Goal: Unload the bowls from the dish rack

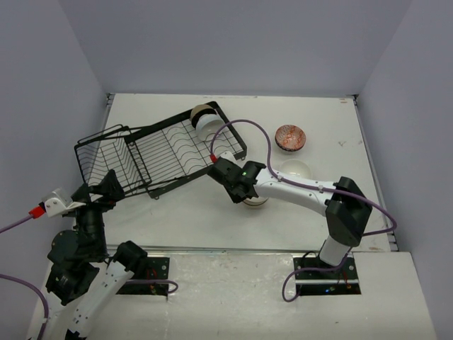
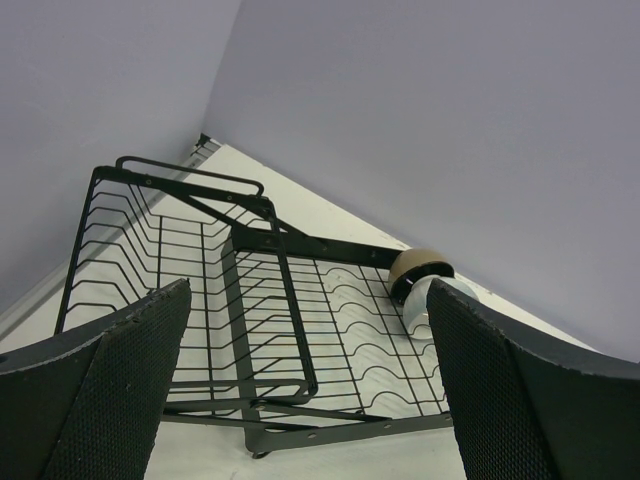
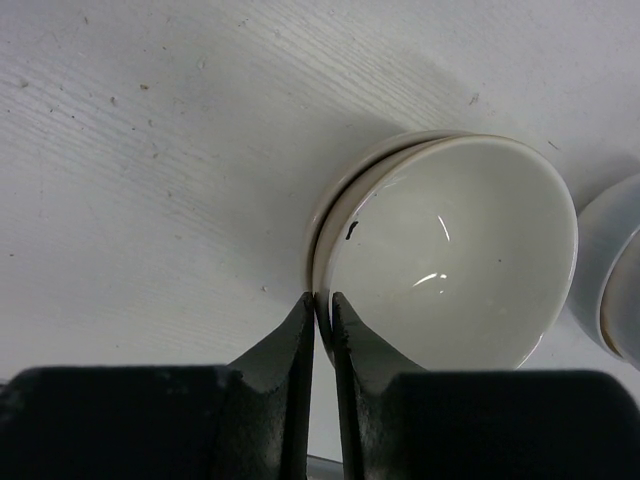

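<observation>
Right gripper (image 3: 322,300), the one I am working with, is narrowed to a slit and pinches the near rim of a white bowl (image 3: 460,250), one finger inside the wall and one outside. That bowl sits nested in a cream bowl (image 3: 330,190) whose rim shows just beyond it, and the pair rests on the white table (image 3: 150,150), near the dish rack (image 2: 300,247) but apart from it. Another white bowl (image 1: 296,168) stands just beside the stack, and a red-brown speckled bowl (image 1: 290,138) lies farther back. I judge I am at the set-down of this bowl, with the stacking as good as done. Next I would need to part the fingers enough to clear the rim and lift straight up, so the inner finger does not drag the bowl out of its nest. Two bowls stand on edge at the rack's far end, a beige bowl (image 2: 420,262) and a white rack bowl (image 2: 430,300) touching it; those look like my next reach. My left gripper (image 2: 310,390) hangs spread wide by the rack's near basket end, holding nothing.
</observation>
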Robot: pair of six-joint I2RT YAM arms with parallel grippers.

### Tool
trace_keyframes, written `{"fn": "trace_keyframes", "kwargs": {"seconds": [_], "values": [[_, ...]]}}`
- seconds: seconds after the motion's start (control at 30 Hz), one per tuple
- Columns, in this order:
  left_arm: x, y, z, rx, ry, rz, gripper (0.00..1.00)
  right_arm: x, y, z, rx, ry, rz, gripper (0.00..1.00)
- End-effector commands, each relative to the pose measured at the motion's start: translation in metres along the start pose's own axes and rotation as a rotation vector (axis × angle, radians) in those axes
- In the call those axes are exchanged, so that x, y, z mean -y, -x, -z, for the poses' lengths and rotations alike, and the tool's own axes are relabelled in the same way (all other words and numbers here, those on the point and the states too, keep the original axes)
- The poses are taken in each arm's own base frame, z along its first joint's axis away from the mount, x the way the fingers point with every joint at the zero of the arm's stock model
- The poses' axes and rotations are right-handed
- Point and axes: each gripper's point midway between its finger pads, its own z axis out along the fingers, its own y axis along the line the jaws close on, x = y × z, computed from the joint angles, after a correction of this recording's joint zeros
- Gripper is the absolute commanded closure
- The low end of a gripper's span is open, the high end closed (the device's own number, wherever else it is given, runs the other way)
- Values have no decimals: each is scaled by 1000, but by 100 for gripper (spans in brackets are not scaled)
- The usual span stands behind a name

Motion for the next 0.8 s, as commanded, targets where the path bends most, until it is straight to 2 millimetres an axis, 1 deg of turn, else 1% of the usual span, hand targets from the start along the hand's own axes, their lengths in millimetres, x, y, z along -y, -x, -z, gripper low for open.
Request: {"fn": "trace_keyframes", "kwargs": {"seconds": [0.0, 0.17, 0.33, 0.43, 0.47, 0.6, 0.63, 0.67, 0.7, 0.77], "values": [[1, 2, 0, 9, -11, -21, 0, -3, 5, 3, 21, 8, -25, 87], [1, 2, 0, 8, -11, -22, 0, -5, 0, -5, -6, -1, -16, 88], [2, 1, -1, 6, -15, -23, 0, -7, 2, -3, -1, 6, -23, 87], [2, 1, -1, 5, -11, -25, 0, -4, 9, 8, 26, 11, -39, 78], [2, 1, -1, 6, -11, -24, 0, -2, 14, 16, 48, 21, -46, 71], [2, 1, -1, 4, -11, -26, 0, 4, 32, 40, 117, 39, -71, 66], [2, 1, -1, 4, -11, -26, 0, 4, 39, 47, 141, 52, -76, 66], [2, 1, -1, 4, -11, -28, 0, 5, 48, 58, 173, 72, -89, 63], [2, 1, -1, 4, -11, -28, 0, 6, 49, 61, 180, 74, -87, 62], [2, 0, -1, 4, -8, -29, 0, 5, 68, 75, 241, 100, -97, 59]]}}
